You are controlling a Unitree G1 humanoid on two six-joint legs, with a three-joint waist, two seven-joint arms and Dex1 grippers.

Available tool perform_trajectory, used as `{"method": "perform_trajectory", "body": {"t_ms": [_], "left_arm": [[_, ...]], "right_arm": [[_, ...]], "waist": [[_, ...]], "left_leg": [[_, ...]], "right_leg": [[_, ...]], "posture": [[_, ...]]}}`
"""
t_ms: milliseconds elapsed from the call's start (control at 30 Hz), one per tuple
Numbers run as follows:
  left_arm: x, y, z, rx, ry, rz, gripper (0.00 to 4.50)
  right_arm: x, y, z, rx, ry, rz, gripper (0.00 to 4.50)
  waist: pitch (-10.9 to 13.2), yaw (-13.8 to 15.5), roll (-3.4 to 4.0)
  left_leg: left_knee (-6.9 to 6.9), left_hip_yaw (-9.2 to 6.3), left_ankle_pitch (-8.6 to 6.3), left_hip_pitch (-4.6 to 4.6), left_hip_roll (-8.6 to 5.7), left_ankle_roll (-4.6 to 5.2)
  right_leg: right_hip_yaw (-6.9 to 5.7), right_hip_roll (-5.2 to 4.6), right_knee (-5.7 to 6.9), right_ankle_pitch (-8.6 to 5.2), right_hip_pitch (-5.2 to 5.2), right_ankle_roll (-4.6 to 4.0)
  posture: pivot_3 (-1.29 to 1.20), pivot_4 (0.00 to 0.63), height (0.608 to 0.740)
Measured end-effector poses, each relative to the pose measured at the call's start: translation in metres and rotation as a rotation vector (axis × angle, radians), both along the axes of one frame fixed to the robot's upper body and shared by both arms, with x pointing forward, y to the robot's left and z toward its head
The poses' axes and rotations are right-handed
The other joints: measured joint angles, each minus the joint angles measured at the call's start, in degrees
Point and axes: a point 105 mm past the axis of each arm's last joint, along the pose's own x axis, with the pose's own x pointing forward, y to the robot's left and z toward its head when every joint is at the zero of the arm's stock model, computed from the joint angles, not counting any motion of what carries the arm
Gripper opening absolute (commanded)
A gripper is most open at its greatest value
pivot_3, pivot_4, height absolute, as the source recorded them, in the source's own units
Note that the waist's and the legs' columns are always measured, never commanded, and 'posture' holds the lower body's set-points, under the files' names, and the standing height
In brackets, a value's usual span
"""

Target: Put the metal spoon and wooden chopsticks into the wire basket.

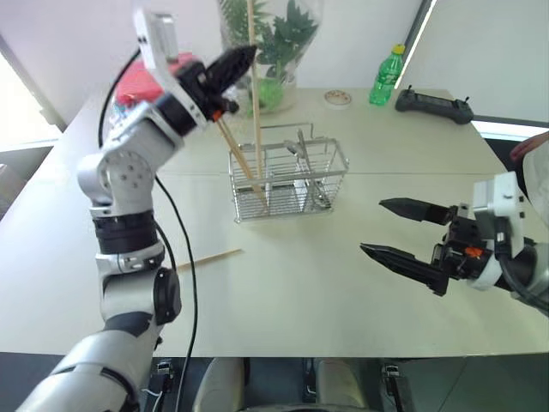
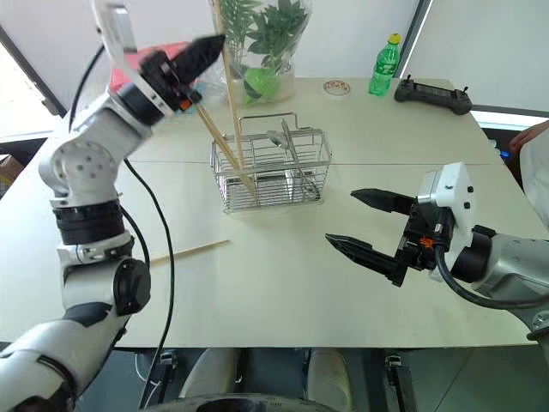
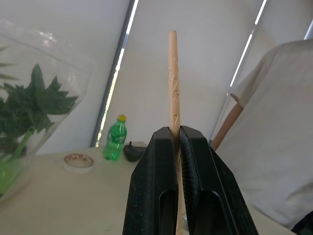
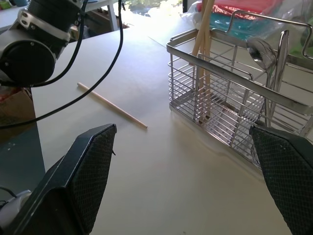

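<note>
The wire basket point(image 1: 336, 176) stands mid-table with the metal spoon point(image 4: 261, 53) upright inside it, bowl up. My left gripper point(image 1: 244, 56) is raised above the basket's left end, shut on a wooden chopstick point(image 1: 257, 129) that hangs nearly vertical with its lower end inside the basket. Two more chopsticks lean in the same compartment. A fourth chopstick point(image 1: 208, 257) lies flat on the table, left of and nearer than the basket. My right gripper point(image 1: 371, 226) hovers open and empty over the table, right of the basket.
At the back stand a plant in a clear bag point(image 1: 274, 43), a green bottle point(image 1: 386, 75), a small round dish point(image 1: 337, 98) and a black controller point(image 1: 433, 105). A red item point(image 1: 137, 81) sits back left. A person point(image 3: 274, 147) stands at the table's right side.
</note>
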Motion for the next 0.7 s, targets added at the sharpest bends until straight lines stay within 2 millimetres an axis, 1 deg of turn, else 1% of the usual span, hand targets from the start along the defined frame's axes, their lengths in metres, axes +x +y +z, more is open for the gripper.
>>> {"method": "perform_trajectory", "body": {"t_ms": [100, 300, 333, 367, 533, 567, 600, 700], "left_arm": [[-0.004, 0.002, 0.007, 0.019, -0.056, 0.015, 0.04], [-0.006, 0.001, 0.011, 0.024, -0.094, 0.025, 0.04], [-0.006, 0.001, 0.012, 0.025, -0.099, 0.025, 0.74], [-0.006, 0.001, 0.012, 0.024, -0.1, 0.025, 1.01], [-0.009, 0.0, 0.014, 0.034, -0.117, 0.022, 3.49], [-0.009, 0.001, 0.014, 0.037, -0.12, 0.024, 4.1], [-0.01, 0.001, 0.015, 0.038, -0.122, 0.025, 4.43], [-0.012, 0.001, 0.017, 0.04, -0.134, 0.021, 4.43]], "right_arm": [[0.0, 0.0, 0.0, 0.008, 0.001, -0.005, 4.5], [0.001, 0.0, 0.001, 0.016, 0.0, -0.017, 4.5], [0.002, -0.001, 0.001, 0.019, 0.0, -0.019, 4.5], [0.002, -0.001, 0.001, 0.023, -0.001, -0.021, 4.5], [0.004, -0.001, 0.004, 0.034, -0.007, -0.029, 4.5], [0.004, -0.001, 0.004, 0.037, -0.009, -0.028, 4.5], [0.005, -0.002, 0.005, 0.04, -0.009, -0.03, 4.5], [0.007, -0.003, 0.006, 0.045, -0.011, -0.038, 4.5]], "waist": [[0.0, 0.1, 0.01], [0.0, 0.1, 0.01], [0.0, 0.0, 0.01], [0.0, 0.0, 0.01], [0.0, 0.0, 0.01], [0.0, 0.0, 0.01], [0.0, 0.0, 0.01], [0.0, 0.0, 0.01]], "left_leg": [[0.0, 0.01, 0.0, -0.03, -0.05, 0.0], [0.01, -0.01, 0.0, -0.02, -0.05, 0.01], [0.01, -0.01, 0.0, -0.01, -0.05, 0.01], [0.01, -0.01, 0.0, -0.01, -0.04, 0.01], [0.01, -0.01, 0.0, -0.01, -0.04, 0.01], [0.01, -0.01, 0.0, -0.01, -0.04, 0.01], [0.01, -0.01, 0.0, -0.02, -0.04, 0.01], [0.01, -0.01, 0.0, -0.03, -0.04, 0.01]], "right_leg": [[0.01, -0.04, -0.05, 0.0, 0.01, 0.0], [0.0, -0.04, -0.03, -0.01, 0.01, -0.03], [0.01, -0.04, -0.02, -0.01, 0.01, -0.03], [0.01, -0.04, -0.02, -0.01, 0.01, -0.03], [0.01, -0.04, -0.03, -0.02, 0.01, -0.03], [0.0, -0.04, -0.03, -0.02, 0.01, -0.03], [0.0, -0.04, -0.03, -0.02, 0.01, -0.03], [0.01, -0.04, -0.03, -0.02, 0.01, -0.03]], "posture": [[0.0, 0.15, 0.703], [0.0, 0.15, 0.703], [0.0, 0.15, 0.703], [0.0, 0.15, 0.703], [0.0, 0.15, 0.703], [0.0, 0.15, 0.703], [0.0, 0.15, 0.703], [0.0, 0.15, 0.703]]}}
